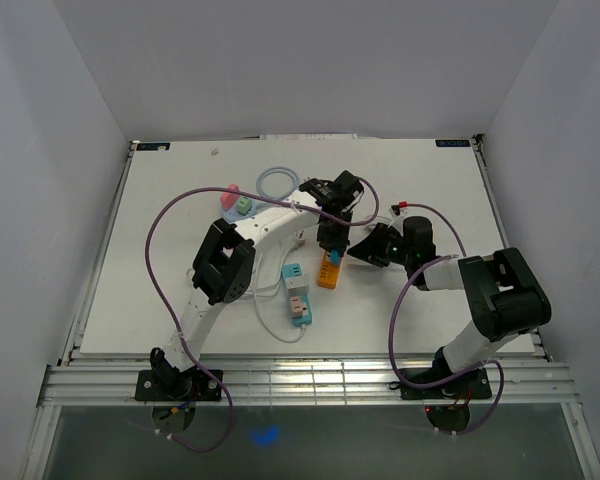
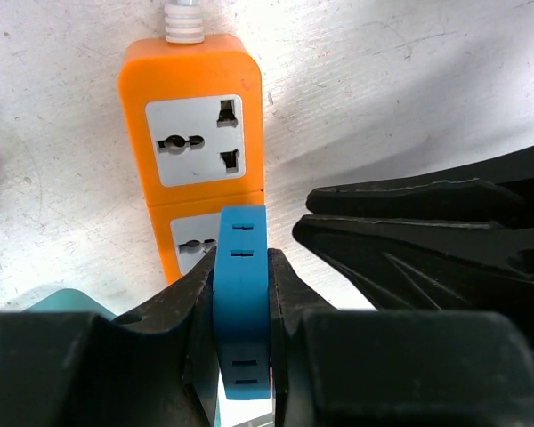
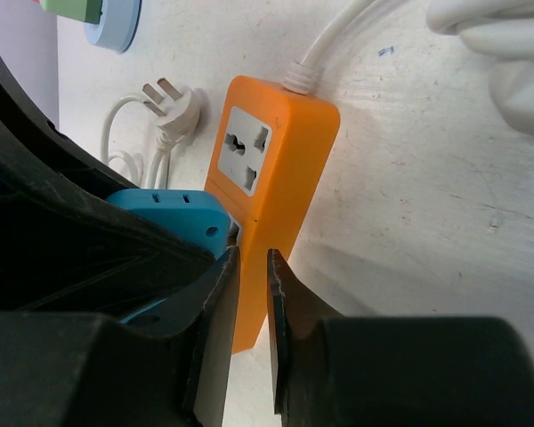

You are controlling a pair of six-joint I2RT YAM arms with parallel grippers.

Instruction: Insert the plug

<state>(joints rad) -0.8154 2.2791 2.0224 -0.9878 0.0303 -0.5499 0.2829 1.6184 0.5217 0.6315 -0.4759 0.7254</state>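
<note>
the power strip is bright orange, with white socket faces and dark holes. the plug is plain blue with little dark slots. the left gripper and the right gripper are black. the table is white with faint grey scuffs. the arm cables are purple. another strip is teal at both ends. a loose plug is white. a coiled cable is light blue.
</note>
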